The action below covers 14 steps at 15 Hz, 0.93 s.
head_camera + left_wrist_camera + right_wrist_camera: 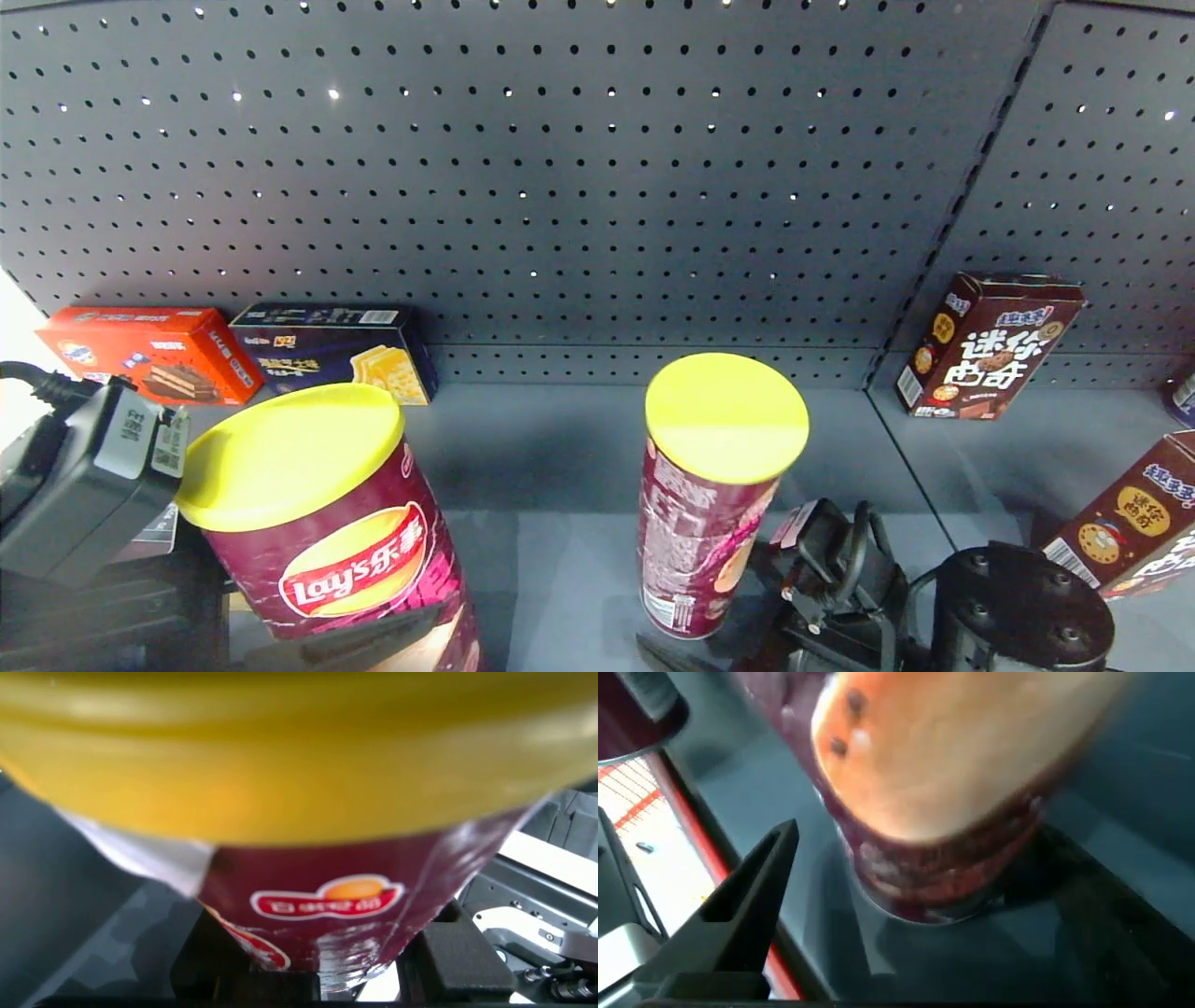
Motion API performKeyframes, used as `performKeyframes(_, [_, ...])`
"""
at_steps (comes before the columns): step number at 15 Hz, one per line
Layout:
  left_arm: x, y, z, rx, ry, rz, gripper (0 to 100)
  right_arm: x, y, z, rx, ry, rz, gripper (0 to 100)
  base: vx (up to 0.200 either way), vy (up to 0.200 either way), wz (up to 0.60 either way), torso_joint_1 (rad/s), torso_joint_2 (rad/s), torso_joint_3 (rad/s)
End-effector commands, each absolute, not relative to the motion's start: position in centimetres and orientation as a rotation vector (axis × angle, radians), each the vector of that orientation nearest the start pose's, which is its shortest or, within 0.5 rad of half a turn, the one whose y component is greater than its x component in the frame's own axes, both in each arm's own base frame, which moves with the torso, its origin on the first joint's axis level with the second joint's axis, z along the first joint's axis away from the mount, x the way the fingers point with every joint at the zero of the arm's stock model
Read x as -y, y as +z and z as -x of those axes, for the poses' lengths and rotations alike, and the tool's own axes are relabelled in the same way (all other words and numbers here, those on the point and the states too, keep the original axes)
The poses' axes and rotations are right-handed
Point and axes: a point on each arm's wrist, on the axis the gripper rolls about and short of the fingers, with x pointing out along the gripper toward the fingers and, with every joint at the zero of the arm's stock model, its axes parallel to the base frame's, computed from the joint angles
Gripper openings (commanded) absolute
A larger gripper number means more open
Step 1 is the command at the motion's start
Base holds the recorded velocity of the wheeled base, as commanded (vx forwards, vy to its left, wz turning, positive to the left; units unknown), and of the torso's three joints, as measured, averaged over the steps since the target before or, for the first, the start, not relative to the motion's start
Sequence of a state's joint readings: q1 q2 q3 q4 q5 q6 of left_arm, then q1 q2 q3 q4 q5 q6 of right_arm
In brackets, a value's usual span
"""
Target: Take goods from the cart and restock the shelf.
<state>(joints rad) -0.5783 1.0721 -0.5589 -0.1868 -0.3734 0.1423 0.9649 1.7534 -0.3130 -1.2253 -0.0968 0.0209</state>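
yellow-lidded maroon chip can [341,551] tilted in left claw [336,975].

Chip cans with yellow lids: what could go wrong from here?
The left chip can sits tilted in the left gripper, gripped around the middle; it might slip or land crooked. The right chip can stands on the shelf with the open right gripper close around it; a clumsy pull-back could knock it over.

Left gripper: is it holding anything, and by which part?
Yes. The left gripper holds the tilted chips can by the middle of its body, with the yellow lid uppermost.
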Motion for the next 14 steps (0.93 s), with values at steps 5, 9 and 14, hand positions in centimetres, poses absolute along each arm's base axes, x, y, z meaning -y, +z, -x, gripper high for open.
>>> performKeyframes(5, [8.4,20.6,-11.3,-0.285,-0.972,-0.168,0,-16.9,13.1,-12.0,-0.11,0.865,0.044,100,0.0,0.0,0.0,0.0,0.0,0.0])
performKeyframes(9, [8.4,20.4,-11.3,-0.29,-0.972,-0.168,0,-13.6,14.5,-9.7,-0.02,0.87,0.032,100,0.0,0.0,0.0,0.0,0.0,0.0])
performKeyframes(14, [8.3,20.6,-11.1,-0.278,-0.973,-0.169,0,-11.9,14.4,-8.6,0.0,0.867,0.023,100,0.0,0.0,0.0,0.0,0.0,0.0])
